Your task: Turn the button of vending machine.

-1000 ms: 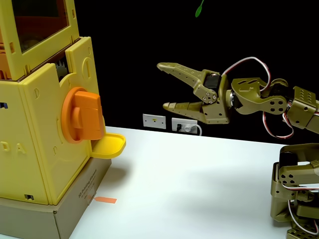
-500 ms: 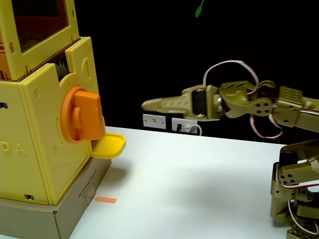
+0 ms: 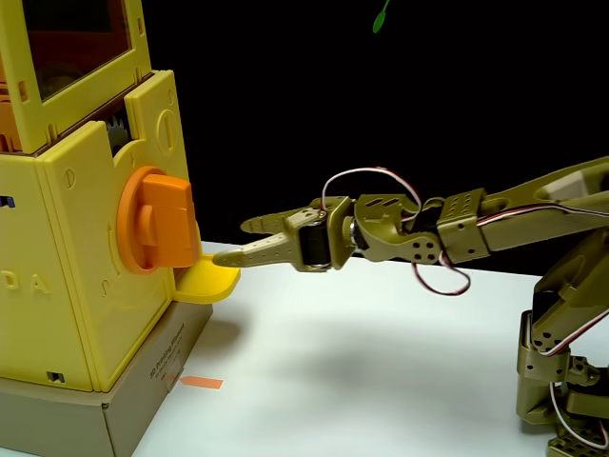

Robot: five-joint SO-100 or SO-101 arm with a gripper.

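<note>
The tool [image 3: 231, 242] is reaching toward the knob [image 3: 157, 222] on the vending machine [image 3: 86, 286], its fingers wide open and holding nothing, tips just right of the knob above the tray [image 3: 211, 283]; next it is needing to straddle the knob's bar, close, then twist.

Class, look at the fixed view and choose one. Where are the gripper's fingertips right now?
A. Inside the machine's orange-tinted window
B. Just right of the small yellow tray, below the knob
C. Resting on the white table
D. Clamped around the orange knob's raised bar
B. The gripper reaches in from the right, its lower fingertip at the edge of the yellow tray, below the orange knob, which it does not touch.
</note>
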